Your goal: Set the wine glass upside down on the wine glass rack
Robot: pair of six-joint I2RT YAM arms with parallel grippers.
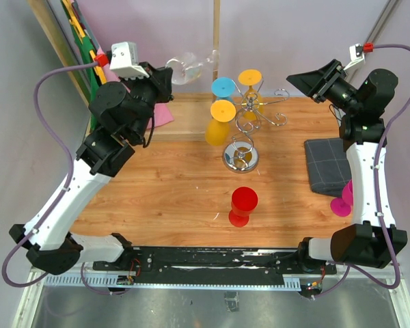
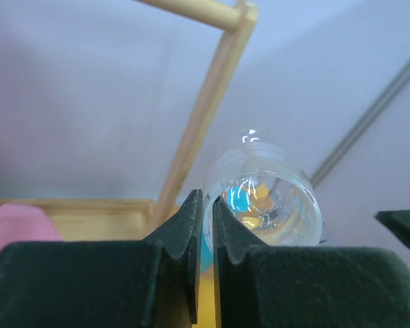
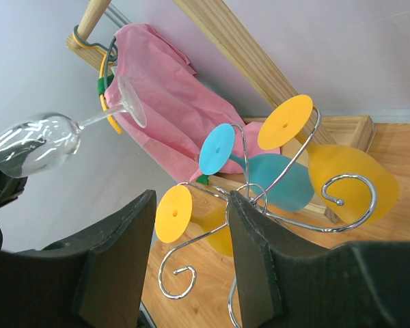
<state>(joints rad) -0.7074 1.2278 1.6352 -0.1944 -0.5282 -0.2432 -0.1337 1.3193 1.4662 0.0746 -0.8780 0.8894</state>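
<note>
Top external: wine glass [image 1: 183, 70] held sideways.

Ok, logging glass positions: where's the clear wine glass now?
In the top view the clear wine glass is far back, left of centre, held sideways by the left gripper, just left of the blue glass on the chrome rack.

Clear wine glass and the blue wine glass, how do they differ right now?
The see-through clear wine glass is held in the air by the left pincer, lying sideways; the opaque blue wine glass hangs foot-up on the chrome wire rack. Both are stemmed glasses.
</note>
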